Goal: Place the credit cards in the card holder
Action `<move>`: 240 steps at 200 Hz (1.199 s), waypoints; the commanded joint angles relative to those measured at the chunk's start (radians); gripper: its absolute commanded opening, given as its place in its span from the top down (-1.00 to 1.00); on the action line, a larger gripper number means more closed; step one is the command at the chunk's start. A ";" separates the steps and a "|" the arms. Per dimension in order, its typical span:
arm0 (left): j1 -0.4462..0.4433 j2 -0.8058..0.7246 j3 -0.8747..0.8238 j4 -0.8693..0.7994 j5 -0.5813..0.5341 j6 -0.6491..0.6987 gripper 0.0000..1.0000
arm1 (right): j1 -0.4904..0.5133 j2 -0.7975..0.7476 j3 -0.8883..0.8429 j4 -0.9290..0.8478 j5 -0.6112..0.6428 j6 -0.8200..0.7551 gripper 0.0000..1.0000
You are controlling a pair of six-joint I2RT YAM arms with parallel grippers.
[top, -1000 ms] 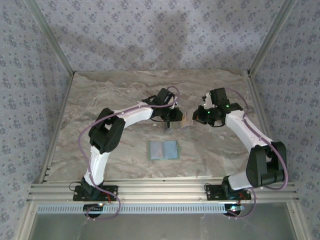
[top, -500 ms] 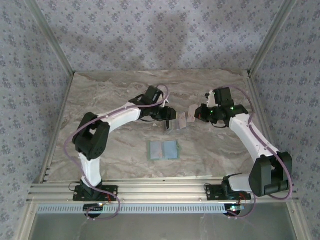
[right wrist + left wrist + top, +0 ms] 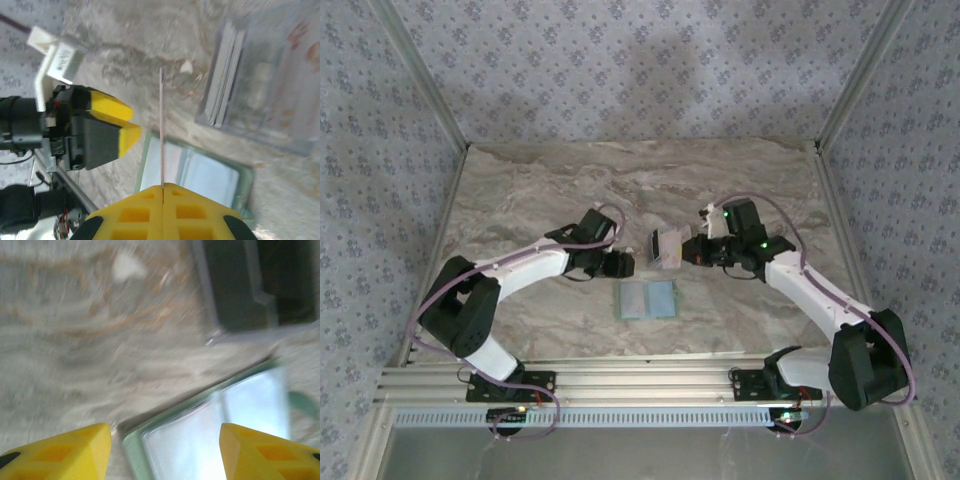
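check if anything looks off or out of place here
Nothing stands out. The card holder lies open and flat on the table, and the right gripper pinches one credit card cleanly by its edge.

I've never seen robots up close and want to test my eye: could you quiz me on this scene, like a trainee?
1. True or false: the card holder lies open on the table.
2. Which gripper pinches a credit card? A) left B) right C) both
3. Fill in: the jaws of the left gripper stand ____, with nothing between them.
Key: 1 true; 2 B, the right gripper; 3 open.
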 commanded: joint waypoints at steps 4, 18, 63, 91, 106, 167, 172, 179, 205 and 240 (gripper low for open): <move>-0.065 0.028 0.003 -0.023 -0.082 0.026 -0.19 | 0.031 -0.013 -0.099 0.171 -0.076 0.056 1.00; -0.085 0.049 -0.002 -0.010 -0.088 0.015 -0.19 | 0.045 -0.007 -0.143 0.212 -0.072 0.067 1.00; -0.123 0.108 -0.016 -0.009 -0.141 0.000 -0.08 | 0.085 0.045 -0.219 0.320 -0.078 0.098 1.00; -0.136 0.118 -0.039 -0.001 -0.155 -0.016 0.01 | 0.095 0.077 -0.234 0.341 -0.086 0.099 1.00; -0.139 0.122 -0.047 0.000 -0.156 -0.021 0.06 | 0.102 0.099 -0.241 0.350 -0.096 0.103 1.00; -0.152 0.134 -0.065 0.017 -0.156 -0.032 0.17 | 0.114 0.146 -0.274 0.371 -0.136 0.120 1.00; -0.153 0.135 -0.067 0.017 -0.155 -0.032 0.17 | 0.116 0.149 -0.275 0.371 -0.139 0.121 1.00; -0.154 0.135 -0.065 0.018 -0.154 -0.030 0.17 | 0.116 0.150 -0.277 0.373 -0.144 0.123 1.00; -0.155 0.141 -0.065 0.024 -0.152 -0.032 0.18 | 0.118 0.162 -0.282 0.375 -0.174 0.131 1.00; -0.156 0.140 -0.069 0.034 -0.150 -0.034 0.19 | 0.119 0.200 -0.277 0.369 -0.189 0.135 1.00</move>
